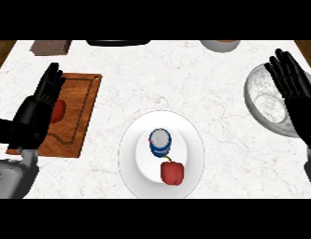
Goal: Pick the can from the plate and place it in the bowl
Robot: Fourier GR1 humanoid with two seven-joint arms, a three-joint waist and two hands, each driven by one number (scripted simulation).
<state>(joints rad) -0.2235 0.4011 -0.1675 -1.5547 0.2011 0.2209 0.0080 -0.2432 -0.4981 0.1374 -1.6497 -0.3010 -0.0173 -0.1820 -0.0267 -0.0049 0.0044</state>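
A blue can (160, 142) with a grey lid stands upright on the white plate (192, 140) at the counter's front centre. A red bell pepper (172, 172) lies just in front of the can on the same plate. The marbled grey bowl (266, 105) sits at the right edge, partly hidden by my right hand (301, 102), which is open with fingers straight up and hangs over the bowl's right side. My left hand (35, 112) is open, fingers up, over the wooden board at the left. Neither hand touches the can.
A wooden cutting board (78, 116) lies at the left with a red item (59, 111) partly hidden behind my left hand. At the back edge are a brown block (51, 46), a dark pan (118, 42) and a grey pot (220, 45).
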